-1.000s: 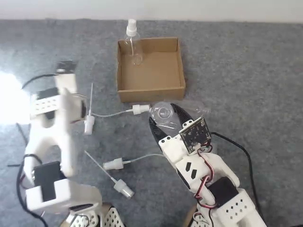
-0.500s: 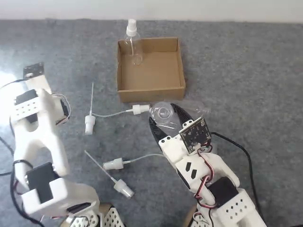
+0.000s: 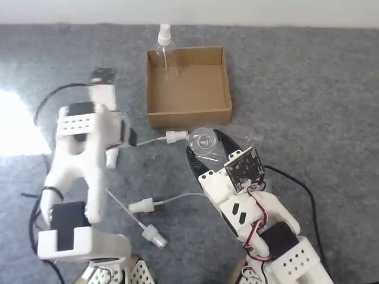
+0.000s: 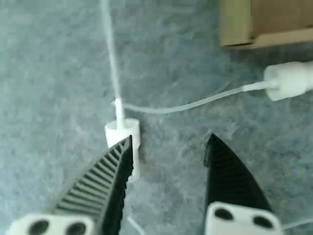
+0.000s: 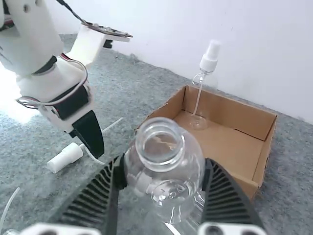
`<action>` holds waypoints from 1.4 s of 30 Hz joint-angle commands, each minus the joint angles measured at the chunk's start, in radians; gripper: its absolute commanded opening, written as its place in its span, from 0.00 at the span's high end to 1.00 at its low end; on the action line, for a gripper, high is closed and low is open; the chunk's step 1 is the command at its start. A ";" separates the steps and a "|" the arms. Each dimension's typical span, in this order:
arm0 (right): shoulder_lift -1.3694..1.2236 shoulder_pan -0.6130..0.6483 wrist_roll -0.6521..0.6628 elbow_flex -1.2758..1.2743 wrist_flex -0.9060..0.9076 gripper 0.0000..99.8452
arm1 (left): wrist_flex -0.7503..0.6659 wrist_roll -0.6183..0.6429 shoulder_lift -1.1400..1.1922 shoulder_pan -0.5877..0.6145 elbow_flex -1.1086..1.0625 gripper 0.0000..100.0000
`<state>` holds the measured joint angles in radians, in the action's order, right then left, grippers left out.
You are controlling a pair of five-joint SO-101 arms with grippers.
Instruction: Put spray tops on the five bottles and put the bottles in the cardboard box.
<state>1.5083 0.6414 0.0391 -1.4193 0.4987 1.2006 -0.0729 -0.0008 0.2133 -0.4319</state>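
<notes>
Left fingers (image 4: 111,172) spread open over a spray top (image 4: 121,131) lying on the worktop (image 3: 308,89) | right fingers (image 5: 97,197) clamp an uncapped bottle (image 5: 164,164) near the cardboard box (image 3: 188,113) | spray top likely light, tube bendy: grip the stiff cap

I see capped bottle (image 3: 163,50) in cardboard box (image 3: 188,118), far-left corner. Uncapped bottle (image 3: 203,141) just before the box, first spray top (image 3: 175,136) just beside it. Second spray top (image 4: 122,133) front-left of box; third spray top (image 3: 141,206) and fourth spray top (image 3: 155,235) farther front.
</notes>
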 commanded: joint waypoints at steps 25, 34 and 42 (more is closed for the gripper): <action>0.033 -0.180 0.018 0.123 0.005 0.90 | -0.129 -0.474 0.204 -0.255 0.159 0.83; 0.033 -0.177 0.018 0.123 0.005 0.90 | -0.135 -0.479 0.213 -0.310 0.174 0.75; 0.033 -0.177 0.018 0.121 0.005 0.90 | -0.137 -0.516 0.213 -0.353 0.177 0.75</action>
<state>1.5083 0.4757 0.0391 -1.3656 0.4987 1.0810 -0.5623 0.2232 -0.1212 -0.3092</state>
